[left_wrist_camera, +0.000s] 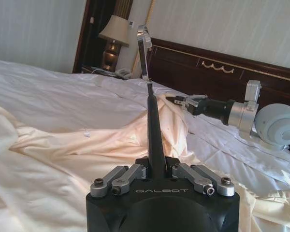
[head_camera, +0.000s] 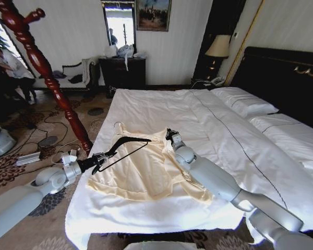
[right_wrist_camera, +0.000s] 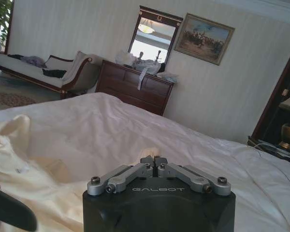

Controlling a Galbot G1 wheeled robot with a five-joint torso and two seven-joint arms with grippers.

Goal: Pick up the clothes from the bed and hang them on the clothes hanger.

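The cream clothes [head_camera: 141, 174] lie spread on the bed's [head_camera: 224, 130] white duvet near its foot. The black clothes hanger [head_camera: 126, 138] hovers over the garment's collar end, its metal hook [head_camera: 117, 125] pointing toward the far wall. My left gripper [head_camera: 100, 160] is shut on one end of the clothes hanger [left_wrist_camera: 152, 121], which rises from between its fingers [left_wrist_camera: 135, 173]. My right gripper [head_camera: 168, 133] is at the garment's far shoulder, shut, with a pinch of cream fabric at its tips [right_wrist_camera: 154, 158]. The left wrist view shows that gripper [left_wrist_camera: 171, 99] lifting the cloth edge [left_wrist_camera: 170, 113].
A reddish-brown wooden stand [head_camera: 41, 65] rises from the floor left of the bed. Cables [head_camera: 47, 140] lie on the patterned carpet beside it. A dark dresser [head_camera: 122, 73] and a chaise [head_camera: 68, 75] line the far wall. The black headboard [head_camera: 287, 78] and a lamp [head_camera: 217, 47] are at right.
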